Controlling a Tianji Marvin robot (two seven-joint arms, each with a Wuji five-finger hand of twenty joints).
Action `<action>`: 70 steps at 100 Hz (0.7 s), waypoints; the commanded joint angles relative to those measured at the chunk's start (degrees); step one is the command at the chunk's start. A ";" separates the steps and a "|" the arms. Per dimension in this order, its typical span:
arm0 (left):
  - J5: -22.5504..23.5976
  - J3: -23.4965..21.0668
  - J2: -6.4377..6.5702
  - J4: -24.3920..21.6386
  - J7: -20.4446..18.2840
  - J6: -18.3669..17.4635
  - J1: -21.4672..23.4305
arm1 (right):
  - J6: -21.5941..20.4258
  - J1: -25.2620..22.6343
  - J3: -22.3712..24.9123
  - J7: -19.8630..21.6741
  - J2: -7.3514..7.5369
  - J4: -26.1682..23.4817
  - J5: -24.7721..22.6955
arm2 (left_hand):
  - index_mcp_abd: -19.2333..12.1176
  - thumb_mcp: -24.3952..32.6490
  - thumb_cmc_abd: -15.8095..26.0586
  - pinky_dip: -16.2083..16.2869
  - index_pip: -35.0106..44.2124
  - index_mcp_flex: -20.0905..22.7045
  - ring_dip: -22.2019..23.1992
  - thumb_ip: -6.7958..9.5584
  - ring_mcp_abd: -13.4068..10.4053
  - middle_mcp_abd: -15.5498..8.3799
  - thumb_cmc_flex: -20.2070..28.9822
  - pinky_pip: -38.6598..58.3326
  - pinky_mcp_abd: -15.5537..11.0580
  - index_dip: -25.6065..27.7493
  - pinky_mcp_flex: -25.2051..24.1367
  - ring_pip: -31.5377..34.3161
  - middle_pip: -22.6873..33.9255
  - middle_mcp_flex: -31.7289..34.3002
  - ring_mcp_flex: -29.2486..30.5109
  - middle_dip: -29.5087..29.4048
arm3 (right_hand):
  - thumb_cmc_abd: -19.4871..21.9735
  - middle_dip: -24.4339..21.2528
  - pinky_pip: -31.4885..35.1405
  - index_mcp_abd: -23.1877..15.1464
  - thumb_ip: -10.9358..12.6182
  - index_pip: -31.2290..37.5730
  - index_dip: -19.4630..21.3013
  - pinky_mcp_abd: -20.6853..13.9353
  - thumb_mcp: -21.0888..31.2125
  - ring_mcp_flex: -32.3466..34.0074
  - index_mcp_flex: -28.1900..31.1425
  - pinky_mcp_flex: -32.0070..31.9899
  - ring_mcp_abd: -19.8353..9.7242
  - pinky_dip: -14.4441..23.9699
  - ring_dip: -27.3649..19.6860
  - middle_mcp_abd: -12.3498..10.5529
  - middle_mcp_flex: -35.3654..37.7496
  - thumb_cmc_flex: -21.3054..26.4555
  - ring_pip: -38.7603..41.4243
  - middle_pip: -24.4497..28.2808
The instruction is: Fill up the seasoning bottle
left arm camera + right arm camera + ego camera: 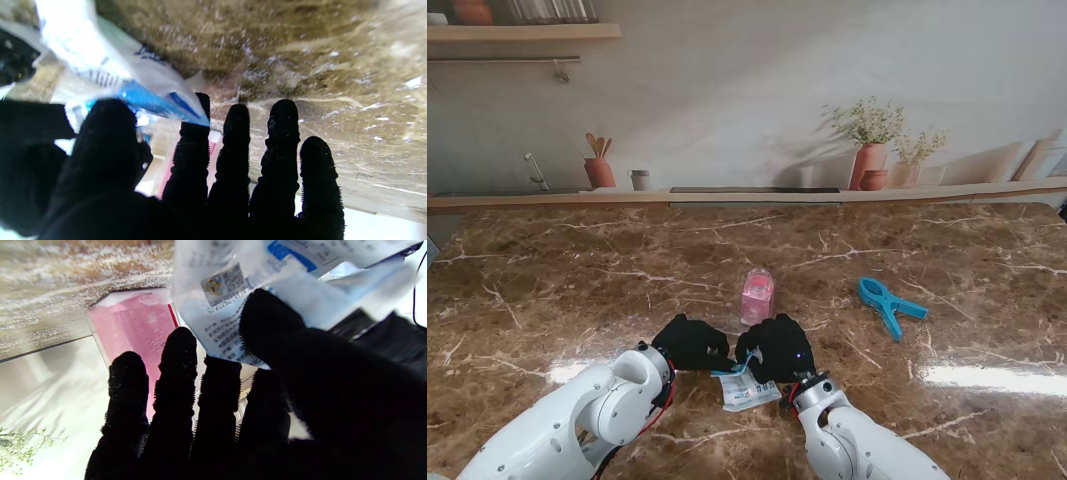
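On the brown marbled counter (547,300) the pink bottle (757,296) stands upright near the middle, just beyond the two black-gloved hands; the left hand (691,343) and the right hand (777,347) sit side by side close to me, nearly touching, with a white-and-blue packet (749,390) between them, most of it showing on my side of the hands; in the left wrist view the thumb (110,140) and the index finger (193,146) pinch the packet's blue strip (150,101), while the other three fingers stretch out straight and apart; so the left hand holds the packet (100,63) by an edge; in the right wrist view the thumb (267,323) presses on the printed white face of the packet (227,290), which bears a small code square and lines of text, and the index finger lies behind it, so the right hand grips the packet too; its remaining fingers (176,373) extend loosely toward the bottle (133,320), whose pink body shows beyond the fingertips; whether the bottle has a cap on cannot be told; a blue clip (889,302) lies on the counter to the right of the bottle, well apart from it and from both hands.
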 commanded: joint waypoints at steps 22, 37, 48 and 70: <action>6.09 3.89 1.12 0.30 -3.61 1.14 -2.68 | 0.37 -2.27 1.63 3.51 1.22 1.71 0.25 | -2.37 13.61 -9.98 -0.29 5.39 -4.32 -0.56 -1.03 -2.51 -2.11 -5.57 -1.34 -1.01 5.78 -2.41 -2.28 1.65 0.17 -1.17 1.79 | 1.37 -2.85 -1.98 3.57 1.35 3.64 -4.60 -1.44 2.02 -4.49 -4.73 -2.92 -2.30 -0.28 0.09 0.54 -4.29 -2.64 -1.71 -4.55; 6.98 5.84 1.08 1.39 -3.07 1.72 -4.23 | -1.21 -5.70 6.03 10.97 2.84 -3.90 -0.06 | -2.88 19.84 -12.20 0.23 7.91 -5.18 0.16 -1.65 -2.83 -2.32 -5.72 -1.07 -1.27 8.58 -1.86 -1.78 3.03 0.60 -0.43 3.24 | 5.07 -20.17 -8.90 12.57 8.62 -21.71 10.05 -1.06 -3.67 -12.10 -11.94 -8.58 -2.05 2.01 -3.79 2.96 -14.90 -17.63 -7.07 -11.39; 7.75 6.69 0.97 2.26 -1.69 1.10 -4.98 | -2.31 -8.95 10.14 14.22 3.28 -8.60 0.22 | -5.67 26.00 -19.03 0.56 12.11 -5.01 0.38 -5.75 -3.37 -3.23 -1.63 -0.02 -0.64 11.05 -0.29 -0.66 5.31 3.21 2.34 5.02 | 8.19 -24.28 -10.99 13.50 9.07 -24.25 11.78 -0.27 -8.32 -12.17 -13.63 -9.10 -1.15 2.42 -6.93 3.76 -15.10 -21.74 -11.90 -14.91; 7.58 7.50 0.72 3.82 0.56 -1.02 -5.80 | 0.94 -11.43 12.87 15.83 2.53 -14.11 2.86 | -11.11 31.20 -24.56 -0.22 21.65 -3.44 1.28 -8.19 -4.91 -5.14 7.16 0.82 -1.04 11.14 1.05 0.83 4.71 10.92 6.41 19.90 | 11.59 -25.98 -10.54 16.96 9.67 -24.58 13.19 0.89 -11.63 -7.24 -15.54 -6.05 1.08 3.29 -11.21 4.72 -12.84 -21.26 -16.85 -15.41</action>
